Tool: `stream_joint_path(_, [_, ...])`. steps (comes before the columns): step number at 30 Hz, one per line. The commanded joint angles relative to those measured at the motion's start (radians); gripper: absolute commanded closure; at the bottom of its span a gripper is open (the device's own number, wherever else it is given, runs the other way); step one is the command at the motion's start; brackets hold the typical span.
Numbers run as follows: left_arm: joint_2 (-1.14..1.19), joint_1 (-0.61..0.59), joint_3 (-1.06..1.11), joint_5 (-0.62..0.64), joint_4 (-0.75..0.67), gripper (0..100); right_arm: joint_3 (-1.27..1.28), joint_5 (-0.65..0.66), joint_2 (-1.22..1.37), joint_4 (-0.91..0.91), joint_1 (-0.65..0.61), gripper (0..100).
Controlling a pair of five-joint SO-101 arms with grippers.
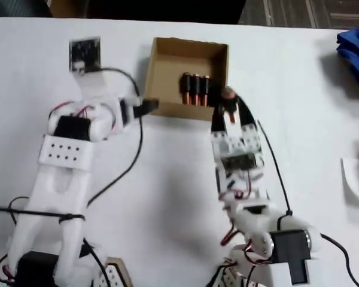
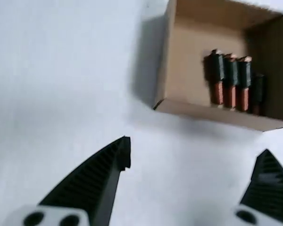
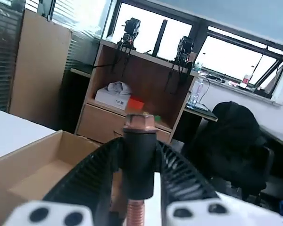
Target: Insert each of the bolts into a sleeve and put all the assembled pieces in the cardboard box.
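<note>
The cardboard box [image 1: 167, 54] stands at the back middle of the table and holds three assembled pieces [image 1: 194, 89], copper bolts in black sleeves, lying side by side [image 2: 231, 80]. My right gripper [image 1: 230, 110] is at the box's near right corner, shut on another assembled piece [image 3: 139, 160], held upright with the copper bolt head [image 3: 139, 121] on top and the thread below. My left gripper [image 2: 193, 160] stands open over the bare table just beside the box's left wall [image 2: 162, 70], with nothing between its fingers [image 2: 108, 165].
A blue cloth [image 1: 356, 51] lies at the far right edge, with a white curved object [image 1: 354, 185] nearer along that edge. The small black square left of the box is the camera board on my left arm. Cables trail from both arms.
</note>
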Motion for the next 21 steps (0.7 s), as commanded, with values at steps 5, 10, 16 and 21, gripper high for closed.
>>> stream_joint_path(5, [-0.04, -0.017, 0.203, 0.008, -0.167, 60, -0.393, 0.055, -0.002, 0.311, -0.076, 97.9])
stream_joint_path(10, [-0.04, -0.015, 0.292, 0.008, -0.272, 60, -0.629, 0.046, 0.012, 0.659, -0.088, 97.9])
stream_joint_path(16, [-0.04, -0.012, 0.372, 0.008, -0.359, 60, -0.976, 0.046, 0.213, 1.035, -0.085, 97.9])
stream_joint_path(21, [-0.04, -0.018, 0.394, 0.005, -0.385, 60, -1.243, 0.046, 0.407, 1.218, -0.101, 97.9])
